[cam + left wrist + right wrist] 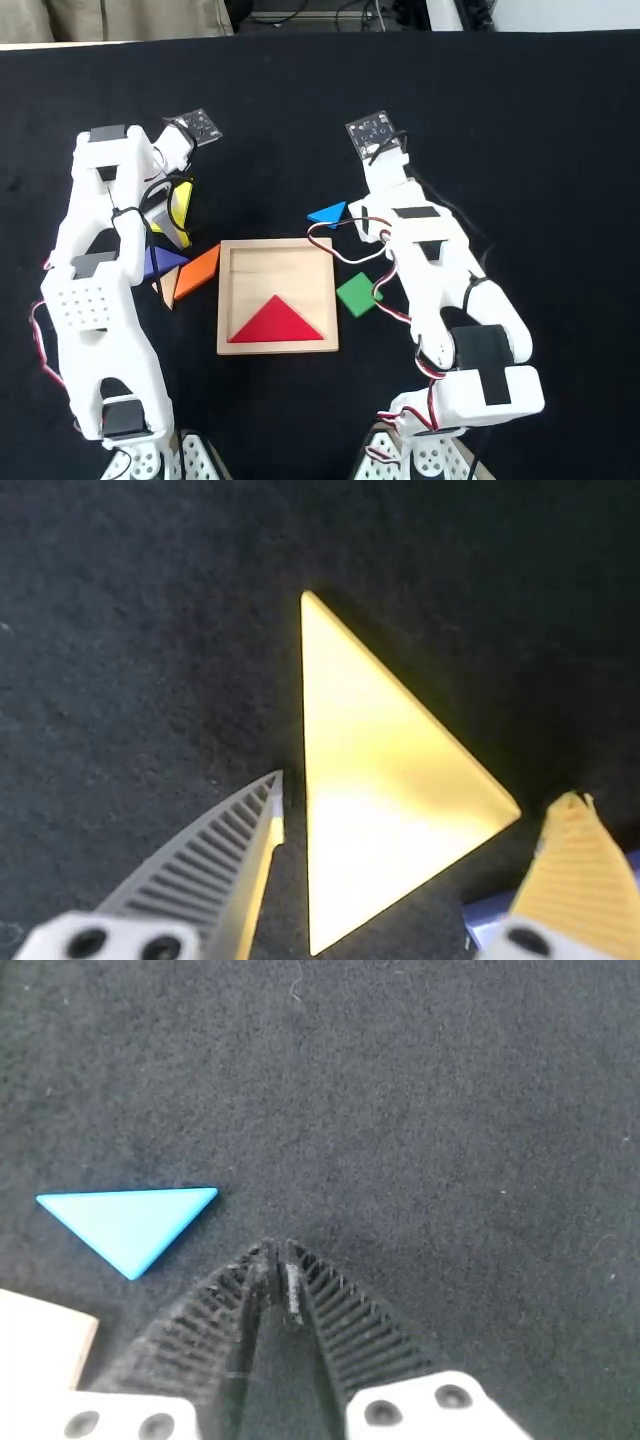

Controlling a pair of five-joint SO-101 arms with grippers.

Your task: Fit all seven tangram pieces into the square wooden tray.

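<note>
Nearby, blue triangle (pixel 328 213), green square (pixel 356 295), orange piece (pixel 197 271) around the wooden tray (pixel 277 243).

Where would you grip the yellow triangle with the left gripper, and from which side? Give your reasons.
From straight above, probably: the yellow triangle lies flat on the black cloth, so only its thin edges offer hold. The open left gripper straddles it; pinch the long straight edge against the opposite corner.
</note>
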